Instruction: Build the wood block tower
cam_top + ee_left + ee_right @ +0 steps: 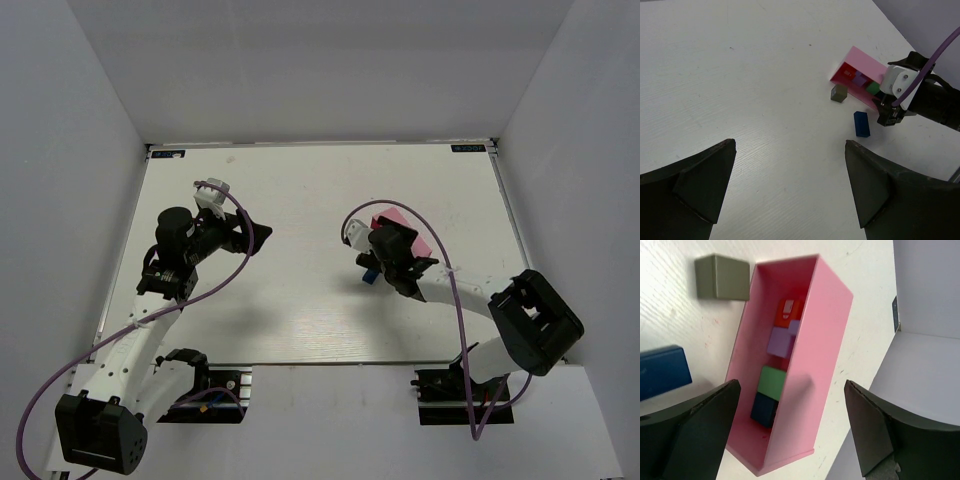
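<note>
Your right gripper (790, 405) hangs wide and empty over the pink tray (817, 335), the wood blocks (780, 342) rowed along its length between the fingers (700, 430); the left gripper (790, 147), wide too, sits well apart.

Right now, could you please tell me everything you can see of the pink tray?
The pink tray is a deep rectangular box with smooth, matt walls, possibly plastic, open toward the right wrist camera. It lies on the white table, right of centre. Inside, a red block, lilac block, green block and dark blue block sit in a row along one long wall. The open right pincer hovers over it.
</note>
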`<state>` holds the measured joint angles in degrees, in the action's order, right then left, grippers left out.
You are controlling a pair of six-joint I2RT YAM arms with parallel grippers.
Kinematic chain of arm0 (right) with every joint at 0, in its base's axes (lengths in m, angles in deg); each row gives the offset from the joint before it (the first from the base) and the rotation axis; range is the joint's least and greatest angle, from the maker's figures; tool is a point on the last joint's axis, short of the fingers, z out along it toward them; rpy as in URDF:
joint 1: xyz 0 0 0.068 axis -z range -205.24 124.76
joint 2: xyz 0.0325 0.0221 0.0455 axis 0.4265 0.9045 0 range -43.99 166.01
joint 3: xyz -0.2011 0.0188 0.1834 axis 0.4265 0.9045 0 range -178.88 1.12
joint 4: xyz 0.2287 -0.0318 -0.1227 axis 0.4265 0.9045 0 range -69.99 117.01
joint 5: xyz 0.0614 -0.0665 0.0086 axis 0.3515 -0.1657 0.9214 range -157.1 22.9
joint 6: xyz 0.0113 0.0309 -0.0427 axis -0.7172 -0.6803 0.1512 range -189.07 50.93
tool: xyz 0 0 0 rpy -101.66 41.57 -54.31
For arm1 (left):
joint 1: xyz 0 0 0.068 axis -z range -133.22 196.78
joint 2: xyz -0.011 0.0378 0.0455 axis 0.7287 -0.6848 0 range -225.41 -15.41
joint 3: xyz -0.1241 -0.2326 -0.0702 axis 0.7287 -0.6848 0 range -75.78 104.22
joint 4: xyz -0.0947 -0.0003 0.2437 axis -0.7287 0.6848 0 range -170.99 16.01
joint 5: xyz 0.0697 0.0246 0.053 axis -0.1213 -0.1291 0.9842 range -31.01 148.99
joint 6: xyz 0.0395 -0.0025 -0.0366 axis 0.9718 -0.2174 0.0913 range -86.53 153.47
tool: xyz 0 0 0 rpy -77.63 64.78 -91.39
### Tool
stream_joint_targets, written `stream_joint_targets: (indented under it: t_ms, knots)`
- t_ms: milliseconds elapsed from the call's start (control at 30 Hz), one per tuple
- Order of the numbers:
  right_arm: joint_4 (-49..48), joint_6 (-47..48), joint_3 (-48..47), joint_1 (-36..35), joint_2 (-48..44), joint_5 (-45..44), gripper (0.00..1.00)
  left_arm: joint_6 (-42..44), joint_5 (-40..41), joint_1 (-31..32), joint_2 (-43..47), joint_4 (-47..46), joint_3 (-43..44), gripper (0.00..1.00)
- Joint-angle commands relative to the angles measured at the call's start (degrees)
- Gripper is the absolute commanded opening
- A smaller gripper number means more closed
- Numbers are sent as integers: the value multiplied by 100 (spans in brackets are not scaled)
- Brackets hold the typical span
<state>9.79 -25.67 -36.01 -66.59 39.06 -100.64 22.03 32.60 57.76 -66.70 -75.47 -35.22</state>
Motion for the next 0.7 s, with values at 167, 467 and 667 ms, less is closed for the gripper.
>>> stream_joint_targets:
  t_ms: [167, 467, 667]
  knots:
    - [590, -551, -356, 56, -271, 531, 90, 19, -41, 18, 31, -86, 93, 100]
    - [1390, -1281, -910, 460, -342, 1227, 90, 19, -41, 18, 31, -86, 93, 100]
    - [1715, -1571, -1165, 820, -228, 1621, 90, 19, -41, 18, 31, -86, 93, 100]
